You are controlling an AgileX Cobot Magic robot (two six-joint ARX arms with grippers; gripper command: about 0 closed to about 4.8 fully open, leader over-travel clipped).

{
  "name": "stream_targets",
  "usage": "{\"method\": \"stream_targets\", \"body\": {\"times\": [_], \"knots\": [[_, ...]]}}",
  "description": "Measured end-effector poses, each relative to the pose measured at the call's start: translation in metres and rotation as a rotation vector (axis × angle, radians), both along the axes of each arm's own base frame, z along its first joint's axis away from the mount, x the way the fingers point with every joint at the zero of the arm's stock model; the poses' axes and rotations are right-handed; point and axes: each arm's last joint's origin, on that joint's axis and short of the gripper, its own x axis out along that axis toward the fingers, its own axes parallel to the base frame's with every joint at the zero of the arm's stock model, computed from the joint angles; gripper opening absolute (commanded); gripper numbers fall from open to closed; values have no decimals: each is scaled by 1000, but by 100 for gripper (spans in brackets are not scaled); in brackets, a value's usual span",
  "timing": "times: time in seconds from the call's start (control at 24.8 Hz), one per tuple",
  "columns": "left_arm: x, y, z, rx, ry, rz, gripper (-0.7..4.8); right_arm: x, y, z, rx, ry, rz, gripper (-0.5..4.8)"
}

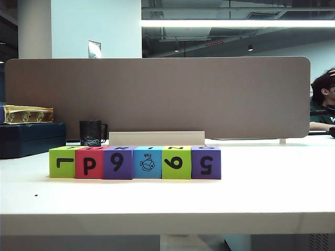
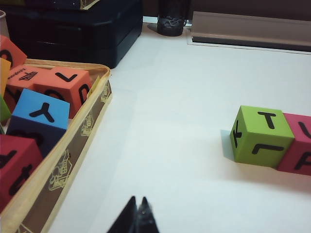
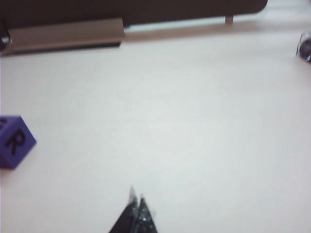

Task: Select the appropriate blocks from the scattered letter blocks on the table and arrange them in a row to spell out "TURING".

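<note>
6 letter blocks (image 1: pixel 135 162) rowed on the table (image 1: pixel 167 201).
Left gripper (image 2: pixel 137 213) and right gripper (image 3: pixel 137 211) pressed together, edge-cropped, holding nothing; right view blurred.

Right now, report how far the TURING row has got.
Done: six foam letter cubes stand touching in one row on the white table, from the lime green cube to the purple end cube; top faces appear to read T-U-R-I-N-G, though only partly legible. In hand: nothing. The left end effector and right end effector are shut, empty, hovering clear of the row. Left: apparently nothing.
</note>
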Motion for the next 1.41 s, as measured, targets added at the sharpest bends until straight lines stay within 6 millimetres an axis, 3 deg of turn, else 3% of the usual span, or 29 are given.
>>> {"method": "stream_targets", "body": {"times": [1.41], "knots": [[0, 0, 0, 0, 0, 0, -5, -2, -1, -2, -7, 13, -36, -1]]}}
